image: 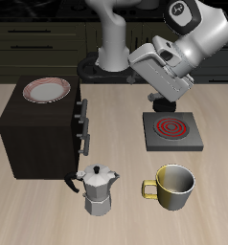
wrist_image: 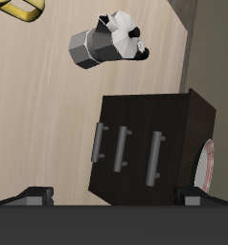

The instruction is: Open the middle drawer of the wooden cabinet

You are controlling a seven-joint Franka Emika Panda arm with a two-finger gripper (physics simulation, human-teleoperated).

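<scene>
The wooden cabinet [image: 39, 134] stands on the table with its drawer face turned towards the hotplate. In the exterior view its three handles show edge-on, and the middle drawer [image: 83, 122] looks shut. In the wrist view the cabinet [wrist_image: 173, 124] shows three bar handles, with the middle drawer's handle [wrist_image: 121, 148] between the other two. My gripper [image: 162, 94] hangs in the air, apart from the drawer face and above the hotplate's back edge. It is open and empty [wrist_image: 114, 196], with its fingertips [wrist_image: 34, 194] wide apart.
A red-rimmed plate [image: 46, 91] lies on the cabinet's top. A grey hotplate with a red spiral [image: 171, 129] sits beside the cabinet. A moka pot [image: 99, 189] and a yellow mug [image: 173, 185] stand near the table's front edge.
</scene>
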